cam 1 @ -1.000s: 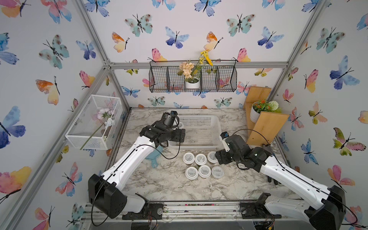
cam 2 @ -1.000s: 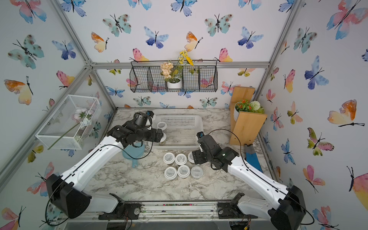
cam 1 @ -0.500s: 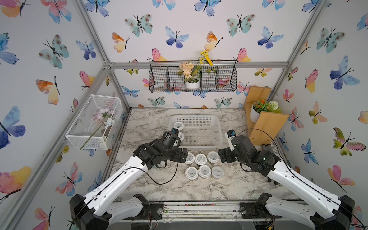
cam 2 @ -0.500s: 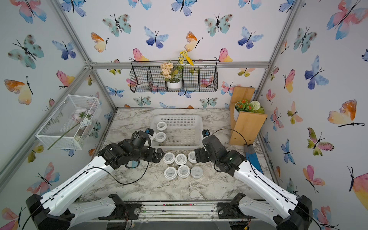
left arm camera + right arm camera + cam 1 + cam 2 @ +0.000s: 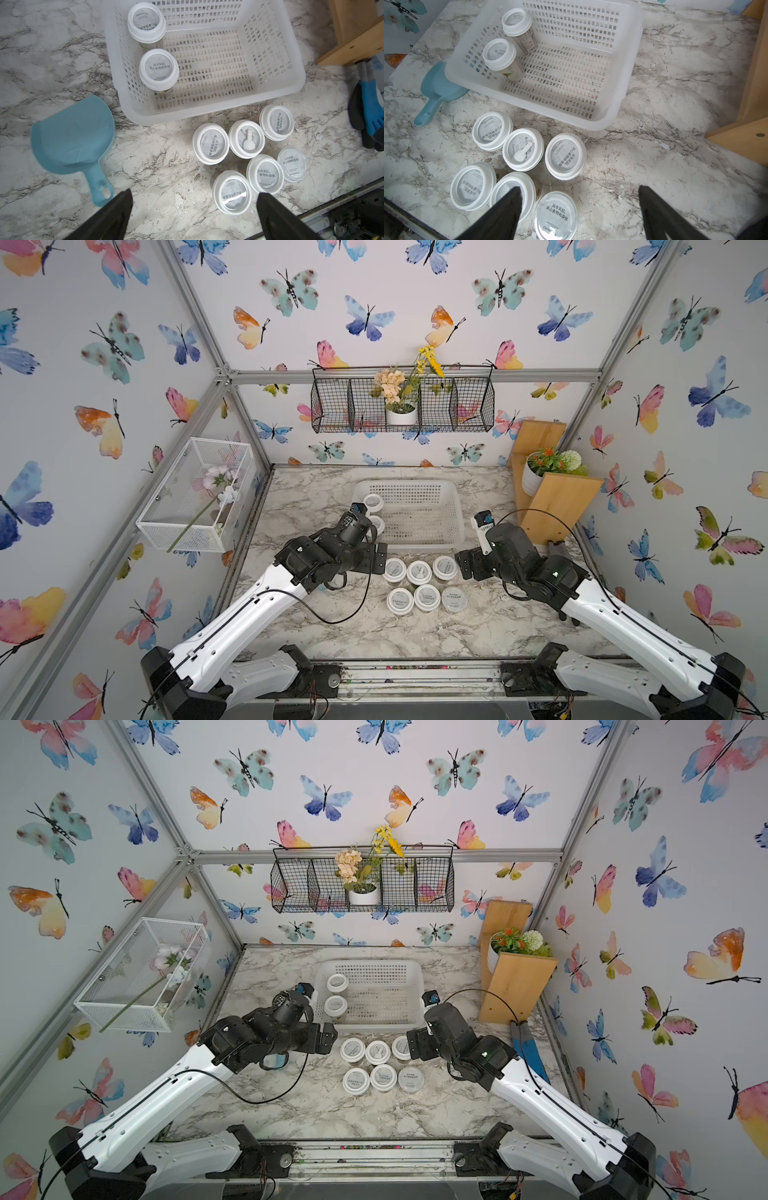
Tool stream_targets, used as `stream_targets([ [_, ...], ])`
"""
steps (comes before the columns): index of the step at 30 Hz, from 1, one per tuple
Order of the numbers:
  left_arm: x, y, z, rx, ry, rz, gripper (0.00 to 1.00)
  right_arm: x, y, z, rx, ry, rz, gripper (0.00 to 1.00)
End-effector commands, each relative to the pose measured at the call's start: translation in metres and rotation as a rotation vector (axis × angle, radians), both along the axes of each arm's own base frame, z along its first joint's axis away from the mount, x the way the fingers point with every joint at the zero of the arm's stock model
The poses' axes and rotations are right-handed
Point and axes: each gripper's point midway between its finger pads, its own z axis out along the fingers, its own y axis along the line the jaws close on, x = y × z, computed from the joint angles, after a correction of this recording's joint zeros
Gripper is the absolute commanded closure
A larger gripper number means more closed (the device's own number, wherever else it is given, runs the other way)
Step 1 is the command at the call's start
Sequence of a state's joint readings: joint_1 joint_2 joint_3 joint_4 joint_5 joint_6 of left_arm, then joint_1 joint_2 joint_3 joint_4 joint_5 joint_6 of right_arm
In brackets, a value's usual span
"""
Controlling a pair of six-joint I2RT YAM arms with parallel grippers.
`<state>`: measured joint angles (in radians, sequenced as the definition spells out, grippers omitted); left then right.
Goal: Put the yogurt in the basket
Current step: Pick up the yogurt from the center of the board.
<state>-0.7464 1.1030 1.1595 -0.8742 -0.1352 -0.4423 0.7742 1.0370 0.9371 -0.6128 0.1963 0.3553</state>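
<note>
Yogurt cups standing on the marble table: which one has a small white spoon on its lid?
The middle round clear cup of the three-cup row nearest the white perforated plastic basket; only its lid bears the small white spoon.

White arms (image 5: pixel 232 626); black joints (image 5: pixel 307 556) (thin black cables (image 5: pixel 332 620)).

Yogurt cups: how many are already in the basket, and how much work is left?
Done: two cups stand in the basket, at one end. In hand: nothing; the left gripper and right gripper are open and empty. Left: six cups on the table before the basket, one with a flat lid.
</note>
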Motion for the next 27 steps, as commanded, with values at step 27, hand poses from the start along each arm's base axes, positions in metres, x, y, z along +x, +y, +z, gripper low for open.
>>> stream_targets([
  [27,0.007,-0.057,-0.057,0.055,0.116,-0.095,0.01,-0.007,0.018,-0.025,-0.012,0.088,0.082,0.14],
])
